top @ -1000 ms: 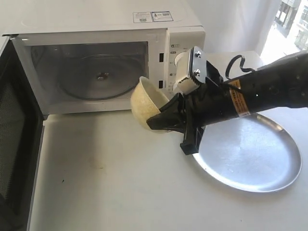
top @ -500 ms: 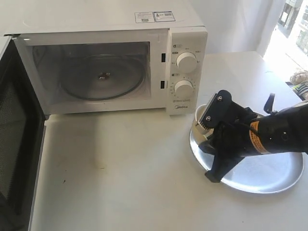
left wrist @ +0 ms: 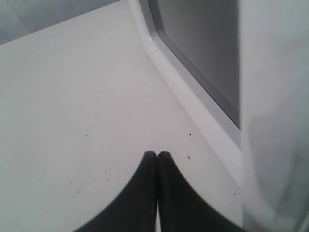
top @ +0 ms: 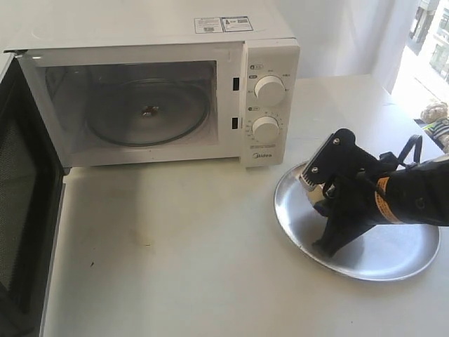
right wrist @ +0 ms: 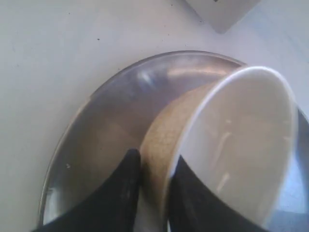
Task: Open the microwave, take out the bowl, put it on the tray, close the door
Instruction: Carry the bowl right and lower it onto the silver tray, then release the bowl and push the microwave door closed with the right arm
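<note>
The white microwave [top: 140,42] stands at the back with its door [top: 21,210] swung wide open at the left and its cavity holding only the glass turntable [top: 147,112]. My right gripper [right wrist: 155,158] is down over the silver tray [top: 393,253], opening around the wall of the cream bowl [right wrist: 231,135], one finger outside and one inside the rim. The bowl leans above the tray [right wrist: 111,111]; in the exterior view my right arm [top: 365,200] hides it. My left gripper [left wrist: 157,153] is shut and empty, hovering over the table beside the open door [left wrist: 203,63].
The tray lies right of the microwave's dial panel [top: 266,105], near the table's right edge. A corner of the microwave [right wrist: 222,12] shows beyond the tray. Something small and coloured [top: 436,116] lies at the far right by the bright window.
My right gripper has carried the bowl from the microwave's mouth rightward and down to the tray. The microwave, door and tray have not moved.
</note>
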